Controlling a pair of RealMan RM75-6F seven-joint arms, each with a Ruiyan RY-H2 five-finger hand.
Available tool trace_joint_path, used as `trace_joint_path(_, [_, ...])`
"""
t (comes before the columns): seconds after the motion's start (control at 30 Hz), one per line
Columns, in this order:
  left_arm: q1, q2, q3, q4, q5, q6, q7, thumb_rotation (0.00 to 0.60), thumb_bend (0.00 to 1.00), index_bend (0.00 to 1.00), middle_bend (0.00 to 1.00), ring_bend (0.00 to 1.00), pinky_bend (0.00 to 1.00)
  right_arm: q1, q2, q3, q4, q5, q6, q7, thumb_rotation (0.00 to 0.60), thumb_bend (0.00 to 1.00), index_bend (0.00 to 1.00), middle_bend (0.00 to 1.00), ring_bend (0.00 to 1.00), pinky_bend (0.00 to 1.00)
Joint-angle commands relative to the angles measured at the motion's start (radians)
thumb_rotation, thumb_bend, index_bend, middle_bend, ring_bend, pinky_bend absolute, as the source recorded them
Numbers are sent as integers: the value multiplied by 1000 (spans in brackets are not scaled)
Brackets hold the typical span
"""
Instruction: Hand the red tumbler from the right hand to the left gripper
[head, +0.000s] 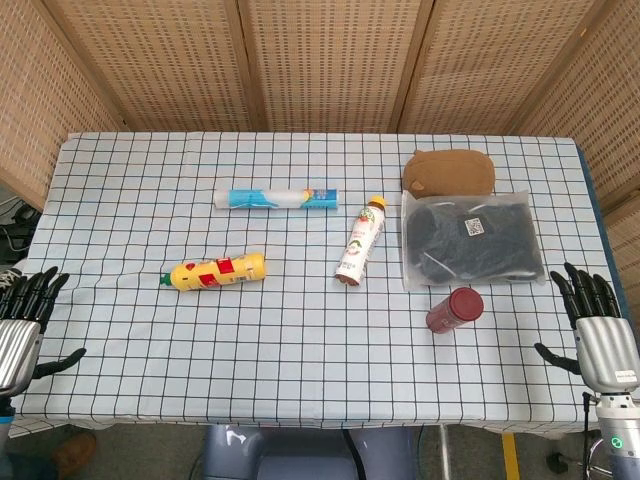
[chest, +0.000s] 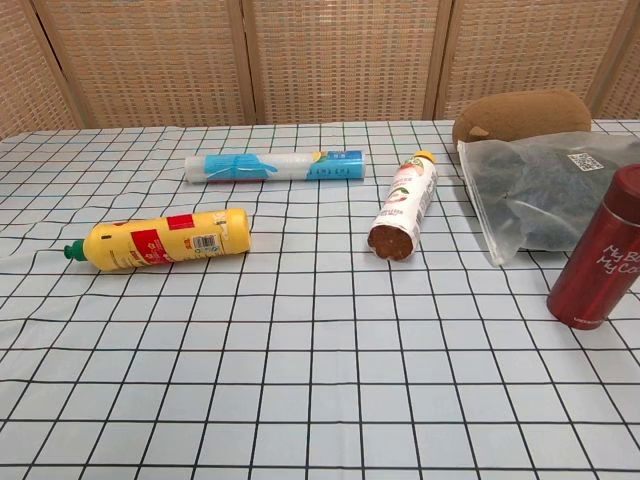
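The red tumbler (head: 455, 308) stands upright on the checked tablecloth at the right, just in front of the plastic bag; the chest view shows the red tumbler (chest: 602, 252) with white lettering on its side. My right hand (head: 598, 325) hangs open just inside the table's right edge, well apart from the tumbler, holding nothing. My left hand (head: 25, 322) is open at the table's left edge, far from the tumbler. Neither hand shows in the chest view.
A yellow bottle (head: 216, 270) lies at the left centre. A white-and-blue tube (head: 276, 198) lies behind it. A slim bottle (head: 361, 242) lies mid-table. A clear bag of dark cloth (head: 470, 238) and a brown plush (head: 450, 172) sit at the back right.
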Motion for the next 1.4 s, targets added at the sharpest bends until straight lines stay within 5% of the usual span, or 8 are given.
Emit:
trace_joint_path(0.03, [0,-1,1,0,1,0,0,600,0,0,0,0,0,1,2,-3,-1,-3,-5,7,600,0,0,0,0,0])
trace_joint_path(0.23, [-7,-4,-3,-2,7,-4,12,600,0,0,0,0,0,29,39,-32,-8,-80,-40,162,600,0,0,0,0,0])
trace_joint_path(0.47, [-30,-22,-15,1,-34,-53,42,600,0,0,0,0,0,183,130,-22,-90,-88,-278,205,600,0,3,1,0,0])
trace_joint_path(0.9, [-35,-29,-21,2,-52,-60,56,600,0,0,0,0,0,352,176,18,-167,96,-577,51,600,0,136,157,77,9])
trace_joint_path(1.4, [-36,-24,-22,3,-56,-59,44,600,0,0,0,0,0,424,122,21,-170,237,-670,-57,600,108,316,325,279,296])
